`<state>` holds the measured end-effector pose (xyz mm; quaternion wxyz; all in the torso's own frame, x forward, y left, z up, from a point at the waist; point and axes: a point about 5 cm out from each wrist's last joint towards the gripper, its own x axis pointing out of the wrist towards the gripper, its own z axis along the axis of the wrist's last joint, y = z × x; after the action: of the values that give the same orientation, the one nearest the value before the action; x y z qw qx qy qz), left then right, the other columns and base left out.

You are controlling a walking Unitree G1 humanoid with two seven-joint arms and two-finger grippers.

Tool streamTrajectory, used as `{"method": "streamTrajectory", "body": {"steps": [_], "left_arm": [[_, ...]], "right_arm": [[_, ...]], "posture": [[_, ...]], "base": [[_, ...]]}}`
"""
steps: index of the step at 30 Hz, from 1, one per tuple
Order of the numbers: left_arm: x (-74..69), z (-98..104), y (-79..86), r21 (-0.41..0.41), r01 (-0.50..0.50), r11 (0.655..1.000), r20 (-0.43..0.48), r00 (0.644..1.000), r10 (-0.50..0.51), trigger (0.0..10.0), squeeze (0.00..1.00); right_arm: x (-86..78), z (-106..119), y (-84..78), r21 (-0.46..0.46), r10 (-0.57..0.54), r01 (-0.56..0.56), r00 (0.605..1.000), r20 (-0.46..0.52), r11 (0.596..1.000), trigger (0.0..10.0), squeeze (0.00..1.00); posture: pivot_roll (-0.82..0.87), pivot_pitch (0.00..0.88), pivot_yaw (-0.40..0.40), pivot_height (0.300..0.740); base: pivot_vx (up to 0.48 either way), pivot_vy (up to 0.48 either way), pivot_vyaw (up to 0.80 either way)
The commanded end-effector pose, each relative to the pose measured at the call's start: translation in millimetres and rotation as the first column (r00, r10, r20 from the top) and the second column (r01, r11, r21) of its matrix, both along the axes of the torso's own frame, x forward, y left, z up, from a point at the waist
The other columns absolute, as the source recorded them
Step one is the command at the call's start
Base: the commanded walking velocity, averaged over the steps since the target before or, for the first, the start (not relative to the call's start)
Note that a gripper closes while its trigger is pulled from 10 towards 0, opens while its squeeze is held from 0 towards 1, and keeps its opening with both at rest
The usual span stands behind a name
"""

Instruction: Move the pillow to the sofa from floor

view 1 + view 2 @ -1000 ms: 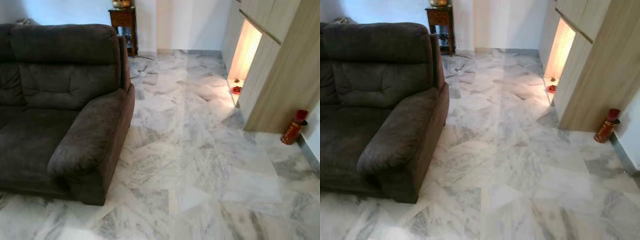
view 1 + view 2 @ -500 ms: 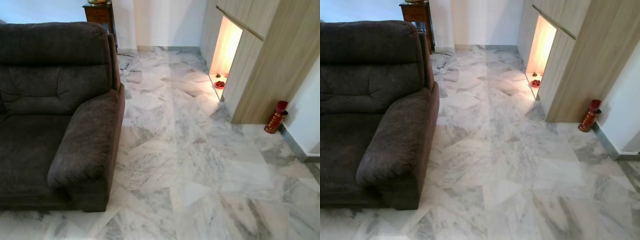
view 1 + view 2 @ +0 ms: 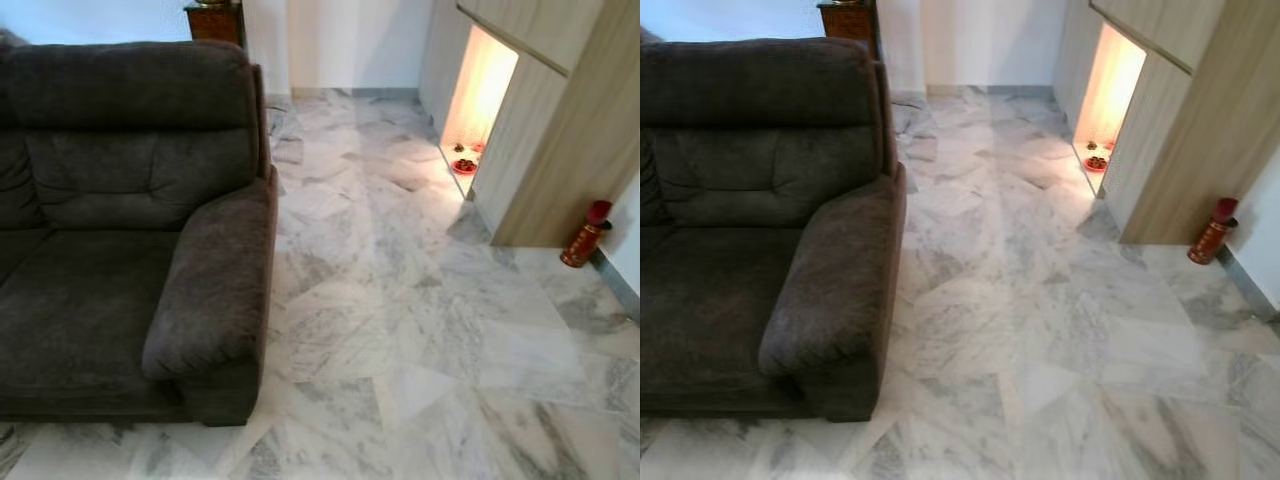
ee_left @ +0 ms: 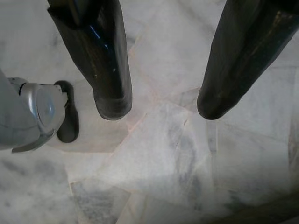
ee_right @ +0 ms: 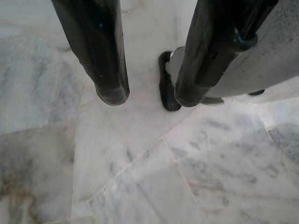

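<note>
A dark grey fabric sofa [image 3: 110, 260] fills the left of the head views, its padded armrest [image 3: 215, 290] nearest the open floor. Its seat [image 3: 700, 300] holds nothing. My left gripper [image 4: 161, 109] hangs open over white marble tiles, nothing between its black fingers, with my silver foot [image 4: 32, 116] beside it. My right gripper [image 5: 147, 100] is open too, pointing down at the floor above my other foot [image 5: 168, 88].
White marble floor [image 3: 420, 320] stretches to the right of the sofa. A wooden cabinet [image 3: 560, 150] with a lit niche [image 3: 480, 100] stands at the right, a red cylindrical container [image 3: 585, 235] beside it. A dark wooden side table [image 3: 215, 20] stands behind the sofa.
The head view has swung back to the left, so more of the sofa seat shows and the cabinet sits further right. Nothing in the room itself has moved.
</note>
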<state>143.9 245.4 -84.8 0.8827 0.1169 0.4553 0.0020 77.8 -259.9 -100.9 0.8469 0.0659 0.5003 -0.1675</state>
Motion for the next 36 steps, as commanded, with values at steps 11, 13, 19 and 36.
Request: {"method": "streamTrajectory", "body": {"steps": [11, 13, 19, 36], "left_arm": [[-3.0, -1, -0.1, -0.012, -0.019, 1.0, -0.006, 1.0, 0.019, 10.0, 0.0], [-1.5, 0, 0.7, -0.013, -0.018, 1.0, 0.0, 1.0, 0.018, 10.0, 0.0], [1.5, 1, 1.1, -0.016, -0.015, 1.0, 0.014, 1.0, 0.015, 10.0, 0.0], [3.6, 1, -3.4, -0.022, -0.012, 1.0, 0.02, 1.0, 0.013, 10.0, 0.0]], "right_arm": [[1.7, -3, 9.9, -0.002, 0.009, -0.009, 1.0, -0.004, 1.0, 10.0, 0.0], [4.6, -3, 13.2, 0.002, 0.029, -0.029, 1.0, -0.002, 1.0, 10.0, 0.0], [8.2, -4, 19.5, 0.01, 0.035, -0.035, 0.999, 0.0, 0.999, 10.0, 0.0], [8.0, -4, 24.1, 0.034, 0.021, -0.022, 0.999, 0.031, 0.999, 10.0, 0.0]], "posture": [[0.13, 0.038, 0.039, 0.74], [0.13, 0.04, 0.039, 0.74], [0.13, 0.045, 0.041, 0.74], [0.13, 0.049, 0.045, 0.74]], "base": [[0.0, 0.192, 0.0], [0.0, 0.0, 0.0], [0.0, 0.107, 0.0], [0.0, 0.113, 0.28]]}}
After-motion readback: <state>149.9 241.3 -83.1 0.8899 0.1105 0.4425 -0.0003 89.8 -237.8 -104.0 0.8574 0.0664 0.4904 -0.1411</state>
